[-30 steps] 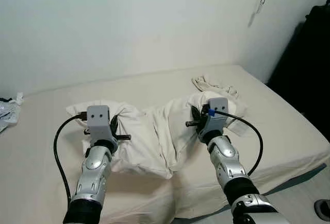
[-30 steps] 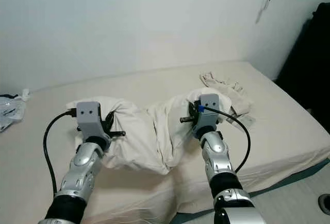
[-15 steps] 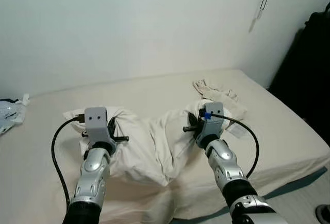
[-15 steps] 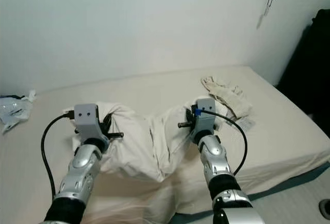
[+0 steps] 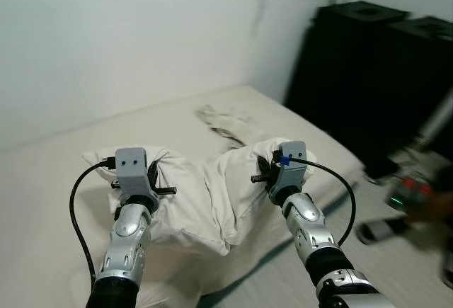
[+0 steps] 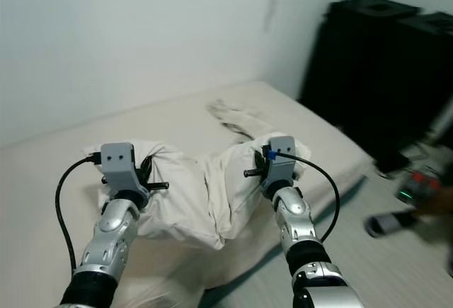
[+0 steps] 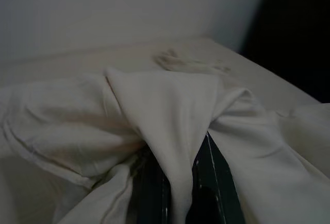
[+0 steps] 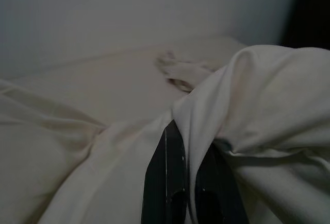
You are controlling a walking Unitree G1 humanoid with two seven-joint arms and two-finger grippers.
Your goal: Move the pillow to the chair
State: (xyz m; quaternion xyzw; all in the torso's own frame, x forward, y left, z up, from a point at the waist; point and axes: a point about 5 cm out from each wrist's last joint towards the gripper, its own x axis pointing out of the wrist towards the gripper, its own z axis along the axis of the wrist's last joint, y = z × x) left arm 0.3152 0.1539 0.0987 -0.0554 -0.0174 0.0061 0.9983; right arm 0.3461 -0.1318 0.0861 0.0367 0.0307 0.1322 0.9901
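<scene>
A white pillow (image 5: 205, 195) hangs bunched between my two grippers, above the near edge of the bed (image 5: 49, 173). My left gripper (image 5: 152, 178) is shut on the pillow's left end, and its black fingers (image 7: 154, 195) pinch a fold of the white fabric (image 7: 170, 105). My right gripper (image 5: 266, 168) is shut on the pillow's right end, with its fingers (image 8: 170, 183) squeezing a fold of the cover (image 8: 258, 95). The pillow's middle sags lower than the two held ends.
A crumpled pale cloth (image 5: 221, 121) lies on the bed beyond the pillow. Tall black furniture (image 5: 368, 74) stands to the right against the wall. On the floor at right lie a dark slipper (image 5: 375, 231) and a blurred object with small lights (image 5: 407, 196).
The whole view has swung to the right, bringing the black furniture and floor into sight. Both grippers keep their hold on the pillow as before.
</scene>
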